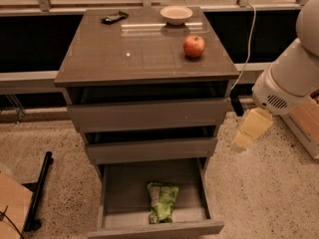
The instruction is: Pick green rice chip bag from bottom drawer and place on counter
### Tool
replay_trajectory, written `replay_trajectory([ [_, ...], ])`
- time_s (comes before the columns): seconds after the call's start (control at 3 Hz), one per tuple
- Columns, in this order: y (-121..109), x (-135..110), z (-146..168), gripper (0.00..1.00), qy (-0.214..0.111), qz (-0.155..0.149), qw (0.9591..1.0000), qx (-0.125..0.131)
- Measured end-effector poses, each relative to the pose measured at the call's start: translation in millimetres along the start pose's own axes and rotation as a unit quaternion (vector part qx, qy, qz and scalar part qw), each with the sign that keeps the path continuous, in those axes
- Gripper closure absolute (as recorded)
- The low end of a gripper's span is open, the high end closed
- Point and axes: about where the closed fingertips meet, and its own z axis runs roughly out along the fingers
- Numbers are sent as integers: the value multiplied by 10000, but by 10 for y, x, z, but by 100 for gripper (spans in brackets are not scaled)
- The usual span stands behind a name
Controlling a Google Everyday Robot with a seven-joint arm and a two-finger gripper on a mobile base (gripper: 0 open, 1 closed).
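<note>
The green rice chip bag lies flat in the open bottom drawer, towards its front and right of centre. The two drawers above are pushed in further. The counter is the cabinet's glossy top. My gripper hangs pale yellow from the white arm at the right of the cabinet. It is level with the middle drawer, up and to the right of the bag and well apart from it. It holds nothing that I can see.
On the counter stand a red apple, a white bowl and a small black object. A white cable hangs behind the cabinet's right side. A box sits on the floor at the right, a black bar at the left.
</note>
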Motion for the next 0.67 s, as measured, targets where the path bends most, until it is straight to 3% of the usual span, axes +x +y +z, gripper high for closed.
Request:
replay_trajectory([
  [0.33, -10, -5, 41, 0, -14, 11, 10000, -20],
  [0.67, 8, 13, 188, 0, 227, 257, 9994, -19],
])
